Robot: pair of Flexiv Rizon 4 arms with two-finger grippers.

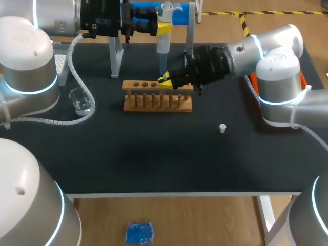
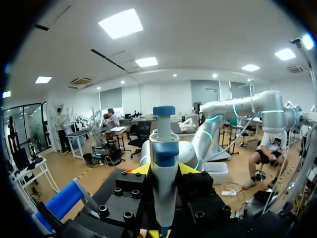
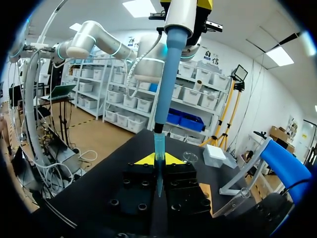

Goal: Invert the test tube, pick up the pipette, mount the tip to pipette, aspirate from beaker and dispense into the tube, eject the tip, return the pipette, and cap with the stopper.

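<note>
My left gripper (image 1: 163,28) is shut on the white and blue pipette (image 1: 163,41), which hangs upright above the wooden rack (image 1: 158,98). In the left wrist view the pipette (image 2: 164,173) stands between the yellow fingertips (image 2: 140,169). My right gripper (image 1: 166,80) is at the rack's top, shut on the thin clear pipette tip (image 3: 159,181). From the right wrist the pipette (image 3: 171,64) comes down from above, its blue lower end entering the tip between the fingers of that gripper (image 3: 158,159). The beaker (image 1: 82,101) stands at the left. The small stopper (image 1: 222,128) lies right of the rack.
The pipette stand (image 1: 116,54) with its blue top rises behind the rack. A white tip box (image 1: 60,64) sits at the far left, an orange tray (image 1: 252,84) under my right arm. A coiled cable (image 1: 77,77) runs past the beaker.
</note>
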